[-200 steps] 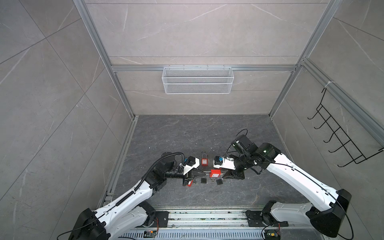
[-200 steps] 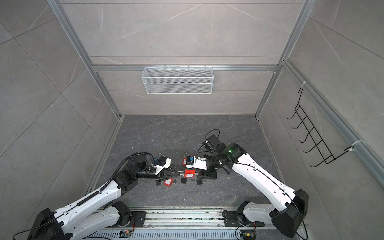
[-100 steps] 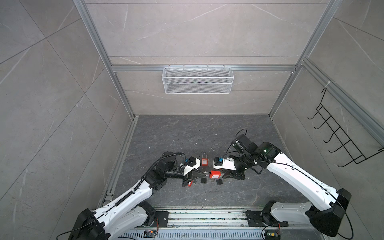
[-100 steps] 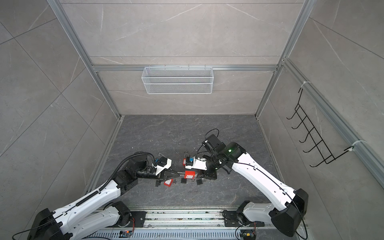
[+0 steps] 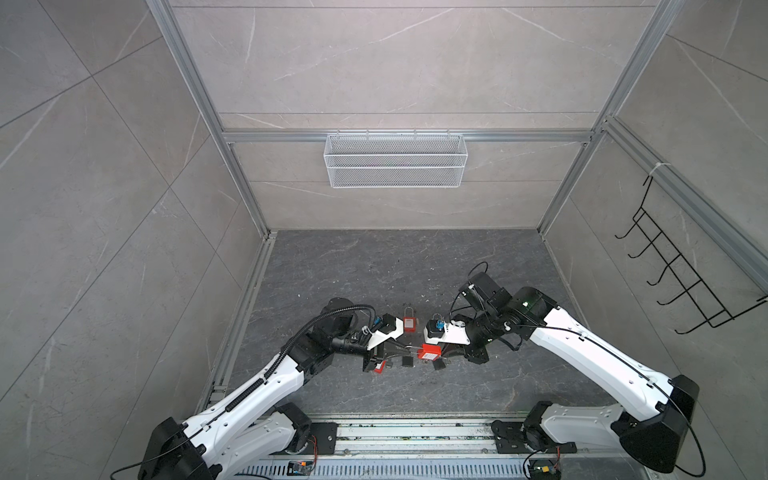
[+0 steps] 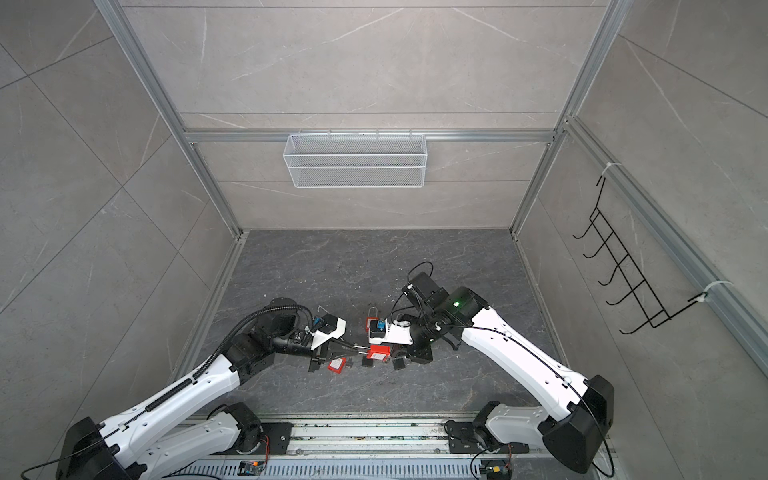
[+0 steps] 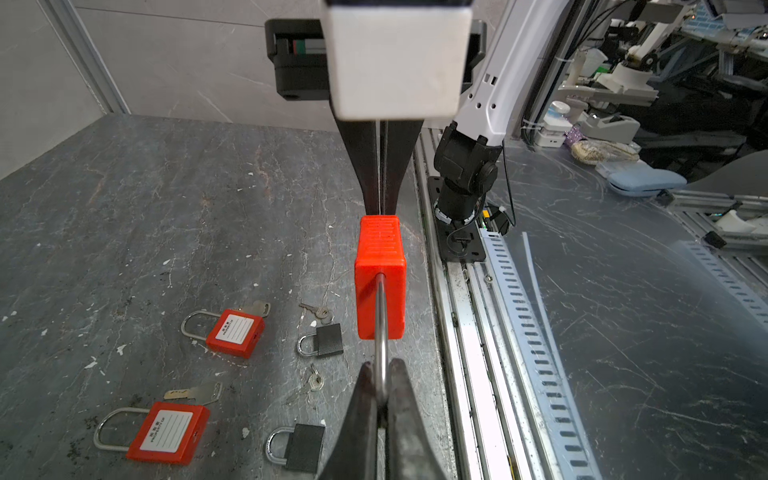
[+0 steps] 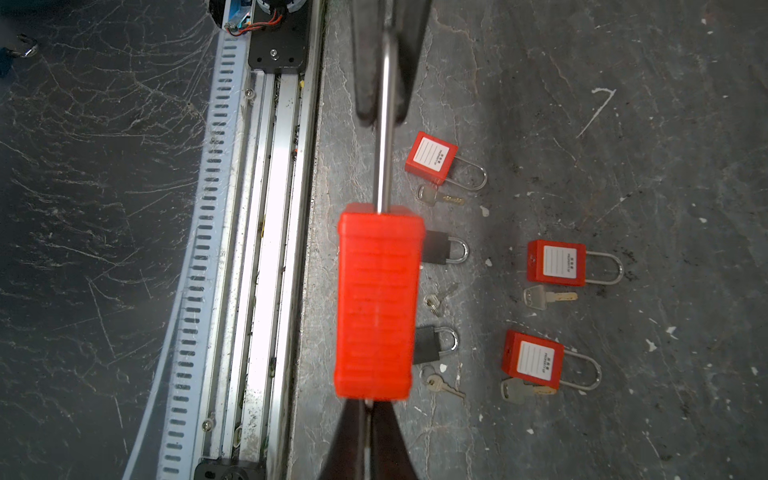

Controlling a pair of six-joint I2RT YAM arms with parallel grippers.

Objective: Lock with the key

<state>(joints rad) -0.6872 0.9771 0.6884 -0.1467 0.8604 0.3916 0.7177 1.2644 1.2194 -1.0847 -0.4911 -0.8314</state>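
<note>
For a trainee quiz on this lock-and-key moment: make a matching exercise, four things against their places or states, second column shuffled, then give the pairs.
Things:
1. left gripper
2. right gripper
3. basket
4. black padlocks

Places or states:
A. lying on the floor
B. shut at the held padlock's base
C. hanging on the back wall
D. shut on the held padlock's shackle

Pairs: 1-D, 2-B, 3-C, 4-A.
</note>
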